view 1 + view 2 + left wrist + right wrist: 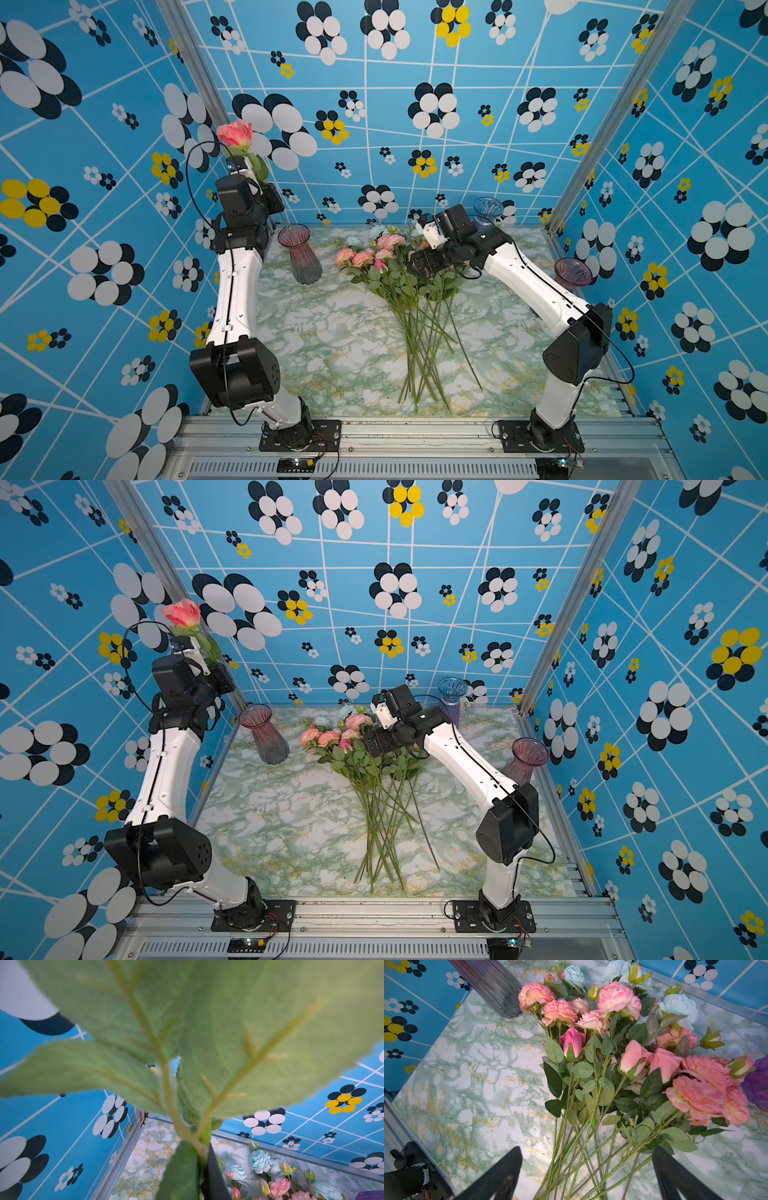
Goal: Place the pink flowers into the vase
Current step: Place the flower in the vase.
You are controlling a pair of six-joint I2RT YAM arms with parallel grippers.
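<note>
Left claw [266, 189] pinches one pink rose [235, 134] by its stem, raised high near the left wall, well apart from the vase [300, 254]. Right claw [586, 1159] is spread wide over the other pink flowers [365, 255], which lie bunched on the table [316, 332].

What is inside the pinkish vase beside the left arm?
No stem shows inside the vase; its mouth looks bare. Tinted ribbed glass obscures the bottom.

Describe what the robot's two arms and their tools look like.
The left arm and right arm match: white curved shells, black boxy joints, thin black cables looping alongside. The left tool and right tool have black bodies; the right one's fingers are black and tapered.
</note>
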